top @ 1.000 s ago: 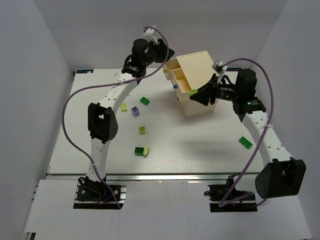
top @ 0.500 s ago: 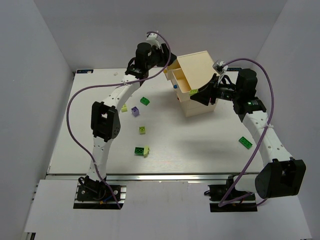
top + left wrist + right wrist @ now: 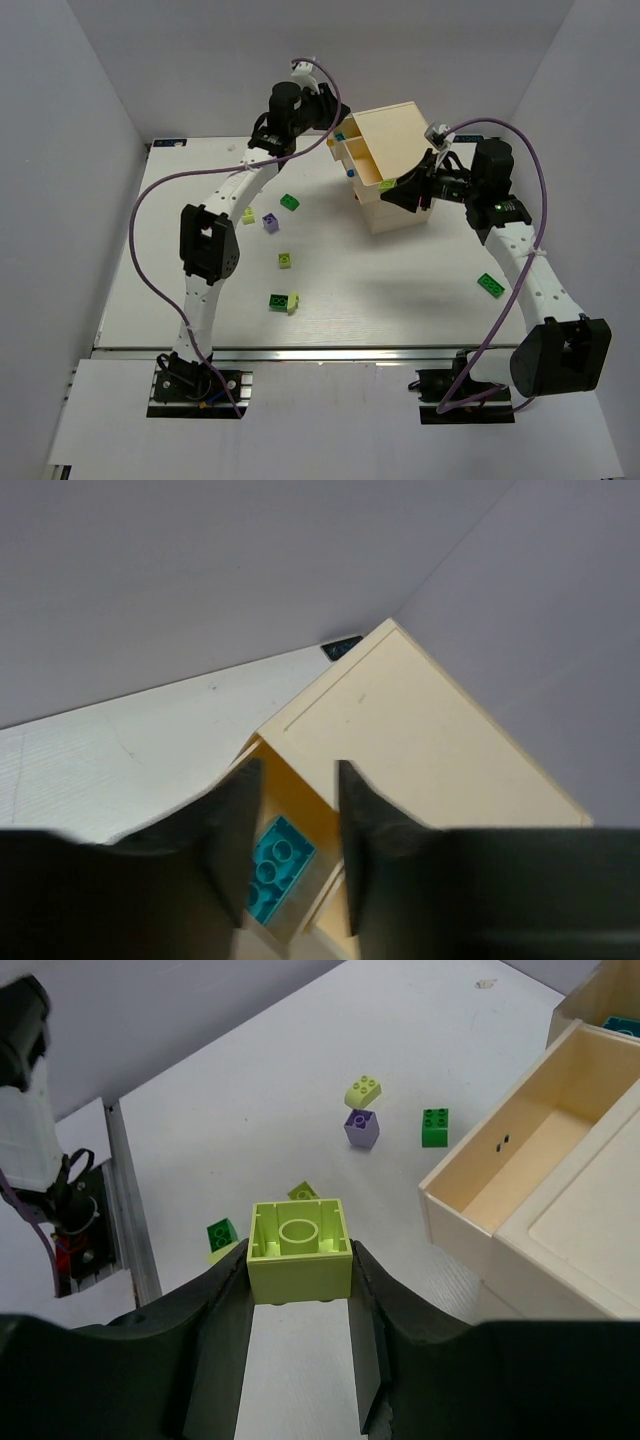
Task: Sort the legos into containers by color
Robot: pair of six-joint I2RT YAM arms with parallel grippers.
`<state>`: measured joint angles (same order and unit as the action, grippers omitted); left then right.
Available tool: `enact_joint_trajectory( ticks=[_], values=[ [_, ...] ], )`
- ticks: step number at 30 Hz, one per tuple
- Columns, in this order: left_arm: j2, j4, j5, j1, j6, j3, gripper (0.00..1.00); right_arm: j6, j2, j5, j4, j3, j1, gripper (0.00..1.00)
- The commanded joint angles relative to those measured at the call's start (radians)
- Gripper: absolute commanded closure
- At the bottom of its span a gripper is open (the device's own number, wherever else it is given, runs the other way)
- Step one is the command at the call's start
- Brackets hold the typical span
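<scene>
Top view: my left jaws hang over the top drawer [image 3: 347,135] at the far-left corner of the chest [image 3: 400,125]. My right jaws sit at the chest's front, just beside the middle drawer [image 3: 366,163] and nearer to it than my left arm. Loose legos [image 3: 286,260] lie on the surface [image 3: 400,290], well apart to the left.

Left wrist: my fingers [image 3: 232,830] stand parted, gripping nothing. A teal brick [image 3: 280,865] lies flat in the top drawer beneath them.

Right wrist: my right jaws are clenched on a pale yellow-green brick [image 3: 298,1222]. It is square with its hollow underside facing up, so there is no long axis to mind. The middle drawer lies ahead and to the right, pulled out and bare. I judge the brick must travel that way.
</scene>
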<state>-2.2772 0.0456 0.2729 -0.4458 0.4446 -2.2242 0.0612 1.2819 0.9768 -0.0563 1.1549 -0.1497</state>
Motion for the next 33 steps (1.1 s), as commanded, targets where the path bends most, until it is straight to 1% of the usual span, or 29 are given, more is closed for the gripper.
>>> enact_joint_trajectory(
  ticks=[1, 2, 3, 4, 5, 6, 7, 8, 9, 10, 11, 12, 13, 15, 16, 17, 18, 19, 22, 24, 27, 30, 33],
  values=[
    [0.204, -0.012, 0.005, -0.005, -0.012, 0.044, 0.62, -0.057, -0.01, -0.013, 0.0, -0.006, 0.006, 1.0],
    [0.25, -0.006, 0.005, 0.007, -0.007, 0.09, 0.73, -0.089, -0.007, -0.021, -0.013, -0.001, 0.001, 1.0],
    [0.302, -0.01, 0.008, 0.018, 0.003, 0.154, 0.9, -0.121, 0.0, -0.029, -0.034, 0.008, -0.001, 1.0],
    [0.364, -0.025, 0.002, 0.018, 0.008, 0.235, 0.96, -0.135, 0.003, -0.047, -0.043, 0.012, -0.005, 1.0],
    [0.495, -0.038, -0.011, 0.018, 0.008, 0.424, 0.97, -0.153, 0.004, -0.062, -0.056, 0.019, -0.005, 1.0],
    [0.563, -0.093, -0.023, 0.018, -0.012, 0.516, 0.95, -0.196, 0.007, -0.078, -0.08, 0.026, -0.019, 1.0],
    [0.623, -0.098, -0.044, 0.018, -0.027, 0.594, 0.91, -0.217, 0.008, -0.119, -0.089, 0.038, -0.024, 1.0],
    [0.733, -0.067, -0.057, 0.018, -0.041, 0.721, 0.84, -0.24, 0.013, -0.144, -0.108, 0.045, -0.033, 1.0],
    [0.784, -0.052, -0.078, 0.027, -0.079, 0.769, 0.72, -0.262, 0.022, -0.17, -0.115, 0.054, -0.046, 1.0],
    [0.833, -0.005, -0.099, 0.027, -0.099, 0.817, 0.53, -0.317, 0.028, -0.218, -0.131, 0.064, -0.063, 1.0],
    [0.881, 0.022, -0.135, 0.027, -0.115, 0.862, 0.46, -0.342, 0.037, -0.245, -0.142, 0.09, -0.07, 1.0],
    [0.969, 0.066, -0.155, 0.027, -0.147, 0.947, 0.41, -0.363, 0.06, -0.272, -0.16, 0.107, -0.085, 1.0],
    [1.011, 0.088, -0.17, 0.027, -0.164, 0.99, 0.37, -0.403, 0.074, -0.339, -0.172, 0.129, -0.103, 1.0],
    [1.093, 0.144, -0.219, 0.027, -0.199, 1.069, 0.34, -0.44, 0.132, -0.412, -0.226, 0.219, -0.125, 1.0],
    [1.172, 0.16, -0.247, 0.027, -0.213, 1.153, 0.32, -0.463, 0.152, -0.473, -0.246, 0.253, -0.163, 1.0],
    [1.211, 0.177, -0.295, 0.027, -0.23, 1.194, 0.31, -0.471, 0.19, -0.509, -0.273, 0.316, -0.174, 1.0],
    [1.279, 0.184, -0.316, 0.027, -0.239, 1.237, 0.3, -0.474, 0.209, -0.544, -0.283, 0.345, -0.197, 1.0],
    [1.309, 0.188, -0.342, 0.027, -0.247, 1.314, 0.28, -0.475, 0.229, -0.619, -0.287, 0.377, -0.22, 1.0],
    [1.401, 0.192, -0.4, 0.027, -0.271, 1.423, 0.26, -0.462, 0.316, -0.74, -0.323, 0.501, -0.252, 1.0],
    [1.429, 0.201, -0.417, 0.027, -0.291, 1.452, 0.25, -0.448, 0.391, -0.774, -0.361, 0.592, -0.263, 1.0],
    [1.466, 0.215, -0.448, 0.027, -0.313, 1.485, 0.25, -0.439, 0.459, -0.861, -0.386, 0.656, -0.277, 1.0],
    [1.493, 0.204, -0.454, 0.027, -0.31, 1.514, 0.22, -0.432, 0.491, -0.901, -0.384, 0.678, -0.283, 1.0],
    [1.495, 0.22, -0.463, 0.027, -0.314, 1.511, 0.22, -0.44, 0.514, -0.908, -0.39, 0.681, -0.287, 1.0]
  ],
)
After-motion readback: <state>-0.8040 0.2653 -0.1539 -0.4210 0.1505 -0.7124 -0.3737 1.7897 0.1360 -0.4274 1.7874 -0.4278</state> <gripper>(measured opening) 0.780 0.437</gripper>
